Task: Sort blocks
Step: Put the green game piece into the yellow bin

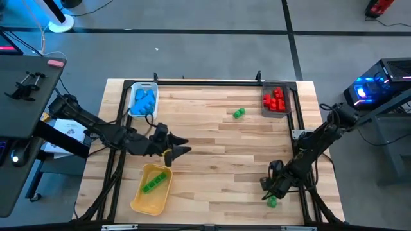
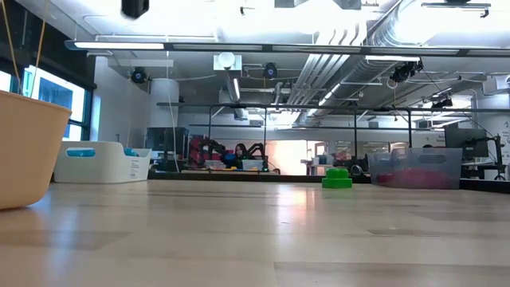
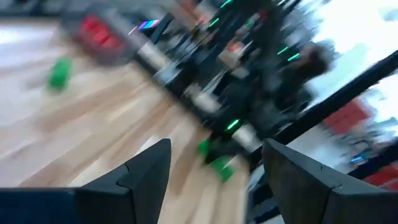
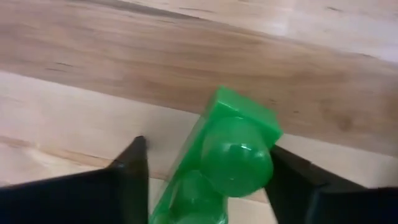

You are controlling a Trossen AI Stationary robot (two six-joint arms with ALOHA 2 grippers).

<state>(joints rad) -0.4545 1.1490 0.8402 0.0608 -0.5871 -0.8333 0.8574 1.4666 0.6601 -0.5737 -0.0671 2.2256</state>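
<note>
One green block [image 1: 272, 202] lies near the table's near right corner. My right gripper [image 1: 268, 187] is low over it and open, with the block [image 4: 227, 162] between its two fingers. A second green block [image 1: 239, 113] [image 2: 336, 178] sits on the far middle of the table. Another green block lies in the yellow tray [image 1: 142, 202], blue blocks [image 1: 144, 99] in the white tray [image 1: 132, 110], and red blocks [image 1: 275, 101] in the grey tray [image 1: 283, 114]. My left gripper [image 1: 180, 150] hangs open and empty above the table, just beyond the yellow tray. My right gripper comes at the green block from above, one finger on each side of it. A strip of table shows between one finger [image 4: 134, 177] and the block. The other finger [image 4: 295, 177] stands right at the block's stud end [image 4: 261, 155]; whether it touches I cannot tell.
A black frame [image 1: 192, 83] runs around the table edges. The block by my right gripper lies close to the near right frame rail [image 1: 302, 192]. Bare wood lies across the table's middle. A person sits far off in the room [image 2: 239, 153].
</note>
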